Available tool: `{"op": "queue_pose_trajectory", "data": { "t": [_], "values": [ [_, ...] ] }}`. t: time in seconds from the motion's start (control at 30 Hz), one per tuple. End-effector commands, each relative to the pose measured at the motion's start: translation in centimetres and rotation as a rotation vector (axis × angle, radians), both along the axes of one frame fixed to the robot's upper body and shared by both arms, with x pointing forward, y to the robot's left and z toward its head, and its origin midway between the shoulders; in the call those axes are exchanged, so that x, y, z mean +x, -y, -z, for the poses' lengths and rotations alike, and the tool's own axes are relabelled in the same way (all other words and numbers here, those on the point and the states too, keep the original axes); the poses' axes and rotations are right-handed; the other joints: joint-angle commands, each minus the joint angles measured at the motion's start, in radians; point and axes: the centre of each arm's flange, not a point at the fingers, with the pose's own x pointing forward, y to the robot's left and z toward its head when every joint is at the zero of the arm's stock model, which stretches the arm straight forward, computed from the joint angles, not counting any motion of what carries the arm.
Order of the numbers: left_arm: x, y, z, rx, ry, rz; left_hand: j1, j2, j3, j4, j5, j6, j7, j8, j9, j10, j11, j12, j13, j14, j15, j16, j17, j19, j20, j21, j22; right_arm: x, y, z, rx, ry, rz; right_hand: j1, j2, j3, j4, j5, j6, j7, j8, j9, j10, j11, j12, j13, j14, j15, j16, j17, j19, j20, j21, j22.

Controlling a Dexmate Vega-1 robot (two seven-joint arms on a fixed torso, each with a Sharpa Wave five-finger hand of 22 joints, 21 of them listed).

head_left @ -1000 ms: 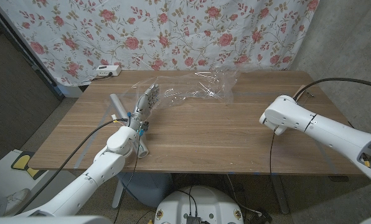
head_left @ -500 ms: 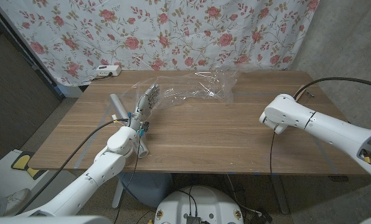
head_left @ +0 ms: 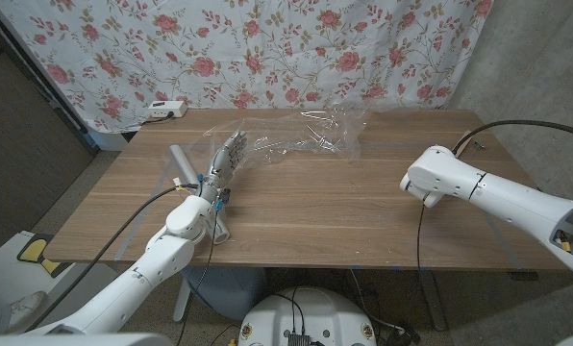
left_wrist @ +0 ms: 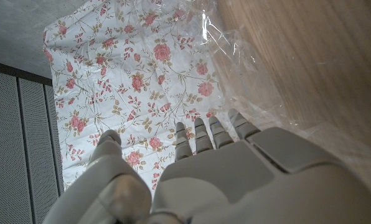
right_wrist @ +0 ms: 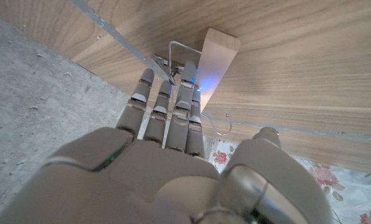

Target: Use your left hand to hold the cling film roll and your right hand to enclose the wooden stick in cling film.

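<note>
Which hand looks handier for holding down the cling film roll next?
Probably the left hand: it reaches out over the table beside the roll and the loose film. The right hand hangs far across the table, holding nothing.

- Head view: high, looks down over the table [head_left: 363, 207] to the floral curtain [head_left: 267, 48] behind.
- Left wrist view: close behind the left hand [left_wrist: 235, 180], faces the curtain [left_wrist: 142, 81] and crumpled film [left_wrist: 235, 62] (both shared with head view).
- Right wrist view: close behind the right hand [right_wrist: 167, 168], faces the table top.
</note>
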Motion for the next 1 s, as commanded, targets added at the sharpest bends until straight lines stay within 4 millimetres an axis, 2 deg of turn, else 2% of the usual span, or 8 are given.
{"op": "queue_pose_trajectory", "data": {
  "t": [0.03, 0.2, 0.23, 0.43, 0.8, 1.0],
  "values": [
    [0.12, 0.05, 0.12, -0.003, -0.003, -0.002, 0.0, 0.006, 0.005, -0.004, -0.001, 0.004, -0.001, 0.0, 0.005, 0.007, -0.001, 0.002, 0.001, 0.002, 0.001, 0.004, 0.004, 0.008, 0.004, -0.001, 0.003, -0.03, 0.1, -0.05, -0.002, 0.022, 0.011, 0.004, -0.012, -0.002, -0.007, 0.002, -0.013, 0.033, -0.005, 0.0, 0.011, 0.001, 0.001, 0.001, 0.014, -0.007, 0.007, 0.0, 0.014, -0.003, 0.007, 0.001],
    [0.14, 0.06, 0.13, -0.001, -0.005, -0.001, 0.0, 0.006, 0.005, -0.004, -0.001, 0.004, 0.0, 0.0, 0.005, 0.007, -0.002, 0.001, 0.001, 0.002, 0.001, 0.004, 0.004, 0.009, 0.004, -0.001, 0.003, 0.09, 0.22, 0.1, 0.01, 0.016, 0.016, 0.004, -0.017, -0.004, -0.01, 0.003, -0.03, 0.037, -0.007, -0.001, 0.032, -0.004, -0.001, -0.007, 0.029, -0.059, 0.01, -0.005, 0.023, -0.003, 0.006, 0.001],
    [0.14, 0.05, 0.13, -0.002, -0.004, 0.0, 0.0, 0.006, 0.005, -0.004, -0.001, 0.005, 0.0, 0.0, 0.005, 0.006, -0.001, 0.001, 0.001, 0.002, 0.002, 0.004, 0.004, 0.008, 0.004, -0.001, 0.003, 0.08, 0.24, 0.14, 0.011, 0.02, 0.018, 0.003, -0.019, -0.005, -0.011, 0.002, -0.031, 0.038, -0.007, -0.001, 0.034, -0.014, -0.003, -0.009, 0.026, -0.066, 0.008, -0.007, 0.025, -0.003, 0.006, 0.001],
    [0.17, 0.17, 0.13, 0.001, -0.004, 0.002, 0.0, 0.006, 0.005, -0.004, -0.001, 0.004, -0.001, 0.0, 0.005, 0.006, -0.001, 0.001, 0.001, 0.002, 0.002, 0.004, 0.004, 0.009, 0.004, -0.002, 0.003, 0.09, 0.23, 0.16, 0.015, 0.02, 0.018, 0.001, -0.023, -0.007, -0.012, 0.004, -0.037, 0.038, -0.006, -0.003, 0.056, -0.019, -0.003, -0.017, 0.04, -0.097, 0.01, -0.01, 0.036, -0.004, 0.007, 0.001],
    [0.11, 0.13, 0.09, -0.001, -0.003, 0.001, -0.001, 0.007, 0.005, -0.005, 0.0, 0.004, -0.001, 0.0, 0.005, 0.007, -0.002, 0.001, 0.001, 0.002, 0.001, 0.004, 0.004, 0.009, 0.004, -0.003, 0.003, 0.48, 0.63, 0.37, 0.048, -0.045, 0.014, -0.004, -0.024, -0.01, -0.011, 0.005, -0.037, 0.038, -0.004, -0.003, 0.061, -0.014, -0.009, -0.023, 0.035, -0.101, 0.006, -0.012, 0.042, -0.003, 0.006, 0.0],
    [0.16, 0.17, 0.13, 0.0, -0.005, 0.005, -0.001, 0.007, 0.005, -0.005, 0.0, 0.004, 0.001, 0.0, 0.005, 0.008, -0.003, 0.002, 0.001, 0.002, 0.001, 0.004, 0.004, 0.01, 0.004, -0.003, 0.003, 0.73, 0.65, 0.28, 0.057, -0.082, 0.011, -0.012, -0.022, -0.012, -0.007, 0.006, -0.031, 0.039, 0.0, -0.004, 0.048, -0.008, -0.019, -0.027, 0.018, -0.08, -0.003, -0.013, 0.04, -0.003, 0.002, 0.0]
  ]
}}
